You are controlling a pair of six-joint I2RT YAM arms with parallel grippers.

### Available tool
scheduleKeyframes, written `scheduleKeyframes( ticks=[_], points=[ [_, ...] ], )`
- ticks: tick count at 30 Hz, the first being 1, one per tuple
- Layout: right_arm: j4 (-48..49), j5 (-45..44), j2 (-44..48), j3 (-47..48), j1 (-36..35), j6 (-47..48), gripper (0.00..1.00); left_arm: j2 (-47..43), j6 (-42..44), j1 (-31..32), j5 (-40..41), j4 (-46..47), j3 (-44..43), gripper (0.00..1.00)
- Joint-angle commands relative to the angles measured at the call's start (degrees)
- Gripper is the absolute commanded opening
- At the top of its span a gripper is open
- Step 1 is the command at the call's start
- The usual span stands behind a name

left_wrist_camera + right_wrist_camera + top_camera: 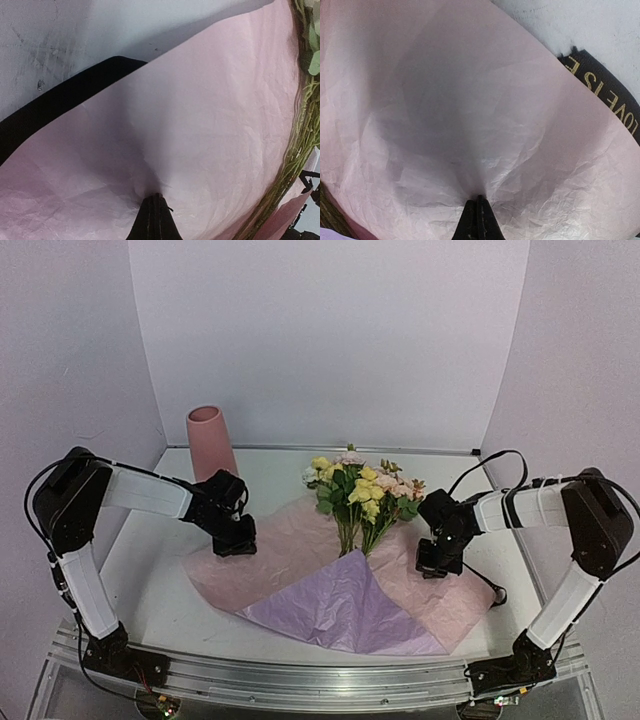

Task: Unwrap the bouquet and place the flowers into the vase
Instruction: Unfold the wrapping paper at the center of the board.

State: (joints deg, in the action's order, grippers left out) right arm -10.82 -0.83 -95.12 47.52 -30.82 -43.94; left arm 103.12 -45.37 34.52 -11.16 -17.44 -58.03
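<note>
The bouquet lies unwrapped in the middle of the table. Its flowers (360, 490) are yellow, pink and cream blooms on green stems (300, 150). They rest on the spread pink paper (290, 550), and a lilac sheet (345, 612) covers the stem ends. My left gripper (235, 540) is shut on a pinch of the pink paper (210, 125) at its left side, fingertips together (155, 196). Right of the flowers, my right gripper (432, 565) is shut on the pink paper (470, 110), which puckers at its tips (479, 198). The salmon-pink vase (208, 440) stands upright at the back left.
A black ribbon (605, 95) with gold letters pokes out from under the paper's right edge. A black band (65, 100) lies under the paper's left edge. White walls close in the table on three sides. A metal rail (320, 680) runs along the near edge.
</note>
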Motion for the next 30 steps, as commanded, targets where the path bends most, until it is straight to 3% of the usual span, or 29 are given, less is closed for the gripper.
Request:
scheduleKeyframes(
  ticks=[1,9,22,30],
  points=[
    [-2.9,-0.6,-3.5,0.1,1.4,0.0,0.00,2.2,0.5,-1.3,2.1,1.1,-1.0,0.00],
    [-3.0,0.2,-8.7,4.1,4.8,1.4,0.00,5.6,2.6,-4.0,2.0,0.7,-2.9,0.00],
    [-6.6,0.3,-18.1,18.0,9.7,4.3,0.00,14.6,6.6,-6.4,1.2,0.2,-14.0,0.00],
    [-9.4,3.5,-13.6,21.9,10.3,8.6,0.00,8.6,9.8,-7.0,0.7,-0.7,-12.8,0.07]
  ],
)
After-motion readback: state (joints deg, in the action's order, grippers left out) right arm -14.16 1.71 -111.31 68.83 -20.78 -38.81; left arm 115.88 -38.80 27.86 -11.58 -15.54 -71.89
